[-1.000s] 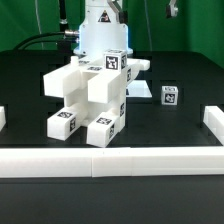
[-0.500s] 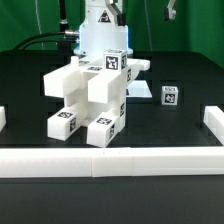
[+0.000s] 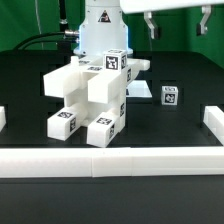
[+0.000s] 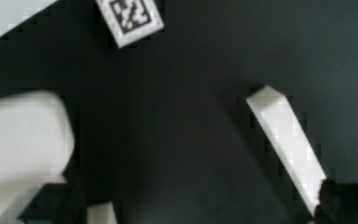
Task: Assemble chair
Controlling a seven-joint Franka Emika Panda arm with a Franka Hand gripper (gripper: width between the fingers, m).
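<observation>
White border wall (image 3: 110, 160) runs along the near edge of the black table (image 3: 30, 110), with short end pieces at the exterior view's far left and far right. Left of centre on the table stands the chair (image 3: 90, 100): chunky white blocks joined into one blocky stack, tags on the top face and on the two near feet. It sits just behind the wall, robot base (image 3: 100, 25) right behind it. To its right, apart from it, a small loose tagged part (image 3: 171, 95) stands alone on the table. Up in the exterior view's top right, gripper (image 3: 178, 20) hangs well above the table, fingers spread wide, nothing between them, clear of the chair. Wrist view is blurred: black tabletop, one tag (image 4: 133, 17), a pale blob and a narrow white bar (image 4: 286, 135); can't tell which parts these are.
</observation>
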